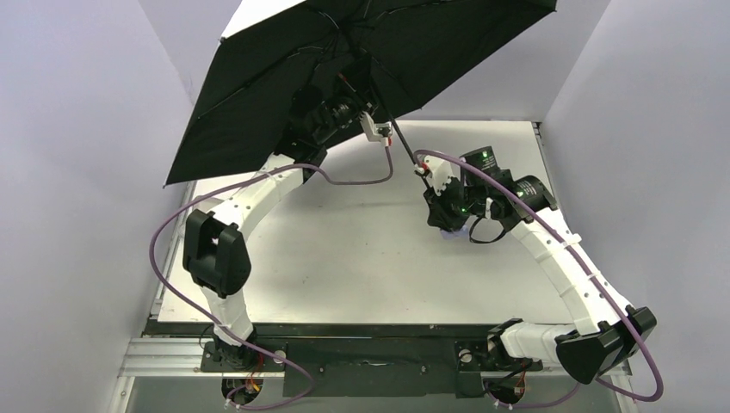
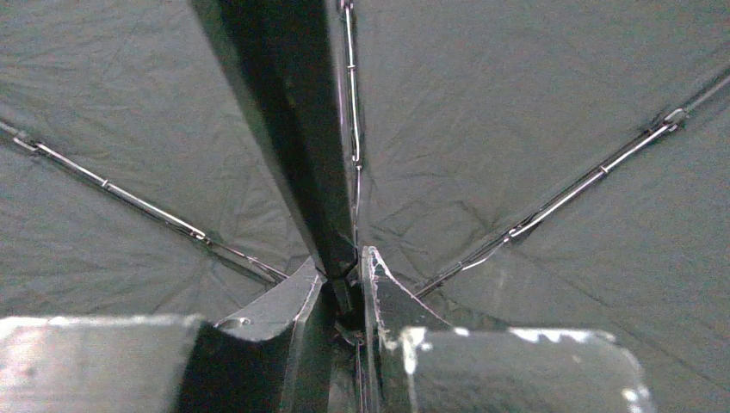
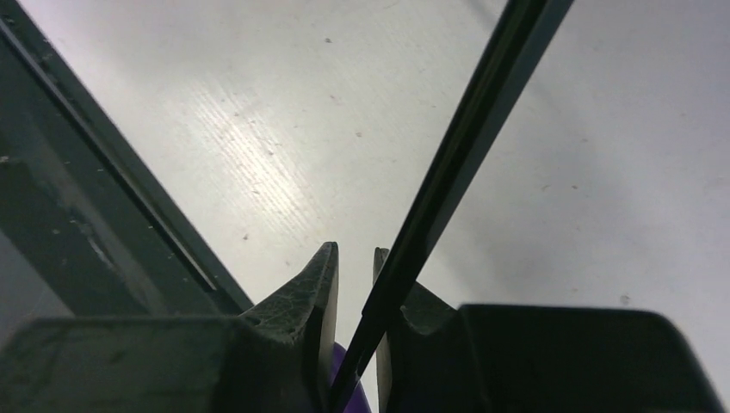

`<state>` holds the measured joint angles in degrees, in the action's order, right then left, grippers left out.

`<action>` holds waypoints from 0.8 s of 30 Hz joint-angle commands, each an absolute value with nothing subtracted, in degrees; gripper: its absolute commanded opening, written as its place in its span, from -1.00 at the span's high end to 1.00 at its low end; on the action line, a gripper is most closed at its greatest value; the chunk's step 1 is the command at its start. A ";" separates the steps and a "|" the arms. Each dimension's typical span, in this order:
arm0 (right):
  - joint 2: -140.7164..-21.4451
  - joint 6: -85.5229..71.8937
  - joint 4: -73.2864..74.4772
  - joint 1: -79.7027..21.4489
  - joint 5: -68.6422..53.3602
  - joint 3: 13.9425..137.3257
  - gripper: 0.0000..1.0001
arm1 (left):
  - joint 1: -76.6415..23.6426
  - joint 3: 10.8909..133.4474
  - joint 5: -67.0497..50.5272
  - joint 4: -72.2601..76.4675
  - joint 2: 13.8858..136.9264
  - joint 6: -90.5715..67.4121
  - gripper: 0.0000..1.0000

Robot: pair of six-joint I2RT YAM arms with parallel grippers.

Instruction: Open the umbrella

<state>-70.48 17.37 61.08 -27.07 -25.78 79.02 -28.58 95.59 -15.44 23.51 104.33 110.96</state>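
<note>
The umbrella (image 1: 284, 77) spreads at twelve o'clock over the bench (image 1: 344, 249). The left pincer (image 2: 344, 288) grips its shaft beneath the canopy. The right pincer (image 3: 355, 284) clamps near the handle. Push upward steadily until it latches.

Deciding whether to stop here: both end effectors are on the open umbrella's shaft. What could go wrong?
The right end effector pinches only the thin shaft; the tilted canopy might twist it loose. The canopy's low edge hangs near the left wall and could scrape it.
</note>
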 commanded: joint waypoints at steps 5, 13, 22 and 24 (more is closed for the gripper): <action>-61.63 36.50 90.09 -33.28 -28.26 72.03 1.00 | -11.94 106.72 21.25 30.01 108.15 112.32 0.79; -60.46 36.41 90.13 -34.73 -27.05 69.69 1.00 | -7.47 113.92 23.28 27.00 112.24 111.59 0.83; -59.03 35.67 90.18 -35.47 -27.05 68.07 1.00 | -5.05 120.97 23.87 24.49 116.68 112.95 0.81; -58.40 35.48 90.21 -35.51 -27.06 67.51 1.00 | -4.75 122.56 24.20 24.07 117.58 113.18 0.78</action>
<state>-67.59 18.87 51.57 -29.30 -12.82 72.23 -27.24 112.62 -17.82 8.62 114.74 111.98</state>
